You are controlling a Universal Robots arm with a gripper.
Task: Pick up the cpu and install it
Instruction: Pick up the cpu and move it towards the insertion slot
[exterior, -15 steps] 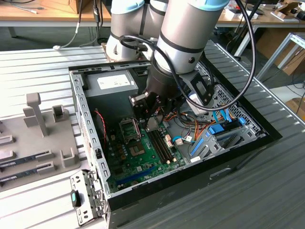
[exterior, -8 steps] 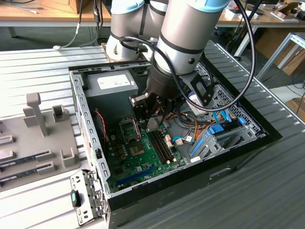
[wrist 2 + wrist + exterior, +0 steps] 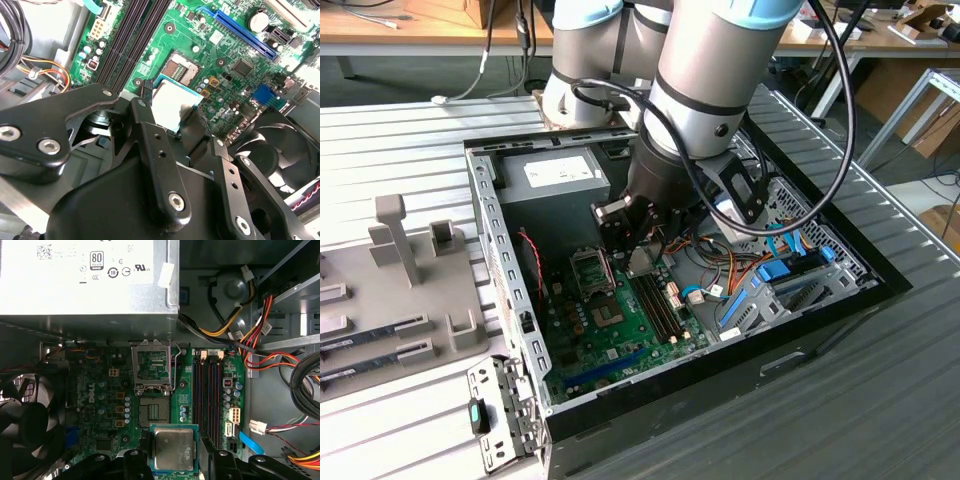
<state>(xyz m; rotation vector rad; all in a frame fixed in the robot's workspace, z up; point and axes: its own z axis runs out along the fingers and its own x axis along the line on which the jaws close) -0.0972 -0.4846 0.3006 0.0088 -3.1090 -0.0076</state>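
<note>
- The open computer case (image 3: pixel 820 300), a black metal box lying on the ribbed grey counter (image 3: pixel 410 140), holds a green motherboard (image 3: pixel 620 325), a grey power supply (image 3: pixel 555 178), bundled coloured cables (image 3: pixel 715 250) and blue plastic drive brackets (image 3: pixel 775 275).
- The gripper (image 3: pixel 638 250) hangs inside the case above the motherboard, its black jaws closed narrow on the cpu (image 3: pixel 640 262).
- In the first wrist view the cpu (image 3: pixel 173 449) is a flat square with a dull silver-grey metal top and a thin green rim, held by its edges between the 2 black fingers (image 3: pixel 144 450).
- In the second wrist view the cpu (image 3: pixel 175 105) hovers over the board, clear of it, near the open socket (image 3: pixel 181 68).
- The socket (image 3: pixel 154 413) is a dark square recess; its metal retention frame (image 3: pixel 153 365) stands flipped open just beside it.
- 4 long dark memory slots (image 3: pixel 207 395) run beside the socket.
- A round black fan (image 3: pixel 25 420) sits at the board's edge.
- Grey moulded fixtures (image 3: pixel 400 240) stand on the counter at the exterior view's left.
</note>
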